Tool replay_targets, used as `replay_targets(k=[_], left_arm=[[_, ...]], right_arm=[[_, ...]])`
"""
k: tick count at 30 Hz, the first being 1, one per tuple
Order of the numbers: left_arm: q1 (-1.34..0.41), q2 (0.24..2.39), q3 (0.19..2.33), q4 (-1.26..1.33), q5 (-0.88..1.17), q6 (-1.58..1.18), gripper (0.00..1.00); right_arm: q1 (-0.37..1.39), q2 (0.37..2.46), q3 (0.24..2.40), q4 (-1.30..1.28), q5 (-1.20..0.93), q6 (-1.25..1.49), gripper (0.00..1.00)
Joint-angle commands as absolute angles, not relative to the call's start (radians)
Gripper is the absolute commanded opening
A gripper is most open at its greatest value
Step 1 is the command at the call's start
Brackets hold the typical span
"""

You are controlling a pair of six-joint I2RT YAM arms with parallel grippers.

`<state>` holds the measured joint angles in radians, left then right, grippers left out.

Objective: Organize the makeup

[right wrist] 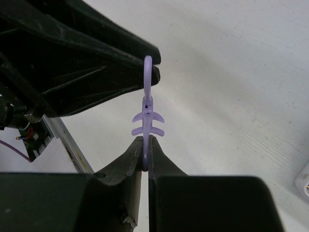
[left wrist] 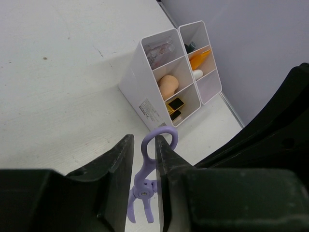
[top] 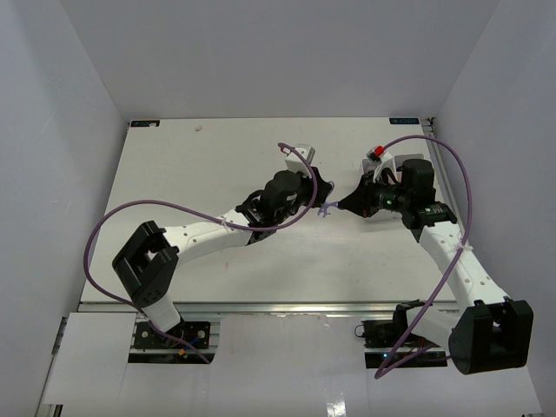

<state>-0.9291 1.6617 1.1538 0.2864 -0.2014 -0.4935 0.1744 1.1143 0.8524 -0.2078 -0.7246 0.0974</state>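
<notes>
Right pincer (right wrist: pixel 147 141) clamped on purple loop (right wrist: pixel 147 117), left pincer (left wrist: pixel 144 147) seemingly ajar, white table (top: pixel 217 165)

Bare white table (left wrist: pixel 58 72) spreads out ahead of the left gripper (left wrist: pixel 144 142). Just beyond its tips and a touch to the right sits a white divided tray (left wrist: pixel 145 99). A second white tray (left wrist: pixel 212 84) is tight against its far side, with the grey wall (left wrist: pixel 251 43) right behind.

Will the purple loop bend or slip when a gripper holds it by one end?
Probably stiff: the purple loop stands straight out from the right gripper, without sagging. Likely light, being thin and plastic-looking. Its narrow smooth edge may slip or twist in the pads.
</notes>
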Motion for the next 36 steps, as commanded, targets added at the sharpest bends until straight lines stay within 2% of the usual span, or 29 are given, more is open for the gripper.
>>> replay_targets(k=[1,2,8,14,18,22,26,36], left_arm=[[-0.936,1.598,1.138,0.337,-0.112,-0.467,0.51],[-0.936,1.592,1.132,0.347,-0.103,-0.462,0.58],[-0.936,1.516,1.078,0.341,-0.065,-0.420,0.73],[-0.934,1.392,1.018,0.314,-0.057,-0.308,0.75],[-0.931,1.291,1.003,0.163,-0.068,-0.164,0.75],[-0.902,1.185,0.958,-0.007,-0.105,-0.098,0.79],[-0.874,1.101,0.865,-0.070,-0.134,-0.063,0.85],[-0.873,1.031,0.920,-0.230,-0.135,-0.008,0.90]], right_arm=[[0.157,1.089,0.842,-0.185,-0.767,0.068,0.08],[0.150,1.086,0.842,-0.189,-0.765,0.066,0.08],[0.087,1.053,0.841,-0.197,-0.734,0.039,0.08],[0.011,1.027,0.836,-0.218,-0.728,0.010,0.08],[-0.085,0.991,0.860,-0.282,-0.651,-0.064,0.08],[-0.216,0.931,0.852,-0.326,-0.583,-0.148,0.08],[-0.326,0.907,0.843,-0.336,-0.541,-0.201,0.08],[-0.440,1.028,0.841,-0.267,-0.500,-0.214,0.08]])
